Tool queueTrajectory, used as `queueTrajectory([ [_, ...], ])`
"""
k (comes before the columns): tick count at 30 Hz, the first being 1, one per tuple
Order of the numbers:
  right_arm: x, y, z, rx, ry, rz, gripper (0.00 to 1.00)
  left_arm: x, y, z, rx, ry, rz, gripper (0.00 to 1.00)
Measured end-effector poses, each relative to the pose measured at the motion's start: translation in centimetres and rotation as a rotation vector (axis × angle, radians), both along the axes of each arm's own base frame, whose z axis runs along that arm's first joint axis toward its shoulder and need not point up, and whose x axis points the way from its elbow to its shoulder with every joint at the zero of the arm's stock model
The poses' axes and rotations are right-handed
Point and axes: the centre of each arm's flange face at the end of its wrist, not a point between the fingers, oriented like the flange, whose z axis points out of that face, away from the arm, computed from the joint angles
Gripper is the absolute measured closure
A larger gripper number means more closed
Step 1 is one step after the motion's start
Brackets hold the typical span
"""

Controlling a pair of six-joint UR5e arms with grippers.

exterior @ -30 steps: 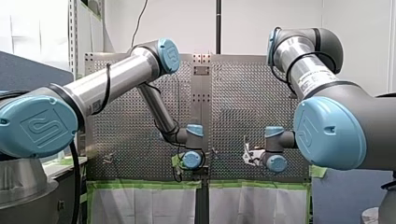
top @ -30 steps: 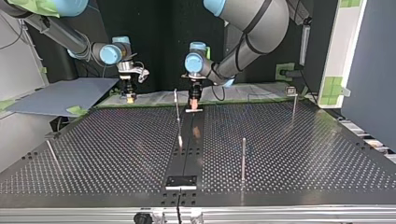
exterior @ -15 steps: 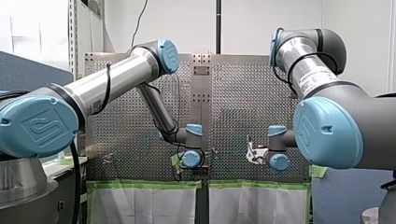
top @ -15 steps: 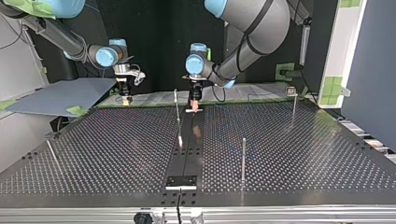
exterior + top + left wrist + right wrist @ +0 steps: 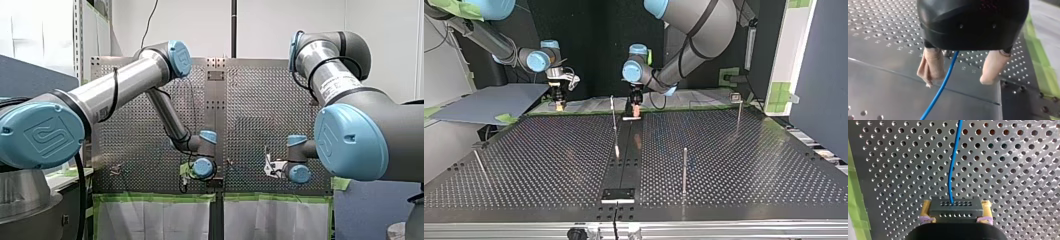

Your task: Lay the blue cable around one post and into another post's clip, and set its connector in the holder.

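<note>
In the left wrist view my left gripper (image 5: 958,82) stands open, its beige pads apart. The blue cable (image 5: 941,85) runs loose between them, close to one pad (image 5: 931,67), just above the perforated table. In the right wrist view my right gripper (image 5: 955,211) is shut on a black connector block (image 5: 948,207) between yellow pads. The blue cable (image 5: 953,162) leaves the block and runs away over the plate. In the top view my left gripper (image 5: 635,107) hangs at the far middle and my right gripper (image 5: 558,102) at the far left.
Thin metal posts stand on the table: one (image 5: 613,120) beside my left gripper, one (image 5: 684,170) nearer the front, one (image 5: 738,112) at the top view's far right. A black holder block (image 5: 619,195) sits at the front edge. Green tape (image 5: 150,198) lines the table's edge.
My left gripper's fingers have parted and let go of the cable, and it has shifted slightly to the top view's right. My right gripper has stayed shut on the connector, moving only a little.
</note>
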Motion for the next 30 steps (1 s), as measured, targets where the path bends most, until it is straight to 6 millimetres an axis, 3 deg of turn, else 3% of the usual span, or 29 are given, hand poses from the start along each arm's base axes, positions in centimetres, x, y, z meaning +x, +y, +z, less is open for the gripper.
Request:
queueTrajectory([
  [10, 0.0, 0.0, -0.1, 0.004, 0.003, 0.000, 1.00, -2.9, -0.7, 2.8, 0.101, 0.067, -0.089, 0.00],
  [20, -0.2, 0.0, -0.2, 0.005, 0.000, -0.001, 1.00, -6.0, 0.5, 2.2, 0.162, 0.144, -0.113, 0.00],
  [30, -0.2, 0.0, -0.3, 0.010, 0.000, -0.001, 1.00, -7.5, -0.5, 6.6, 0.123, 0.098, -0.171, 0.00],
])
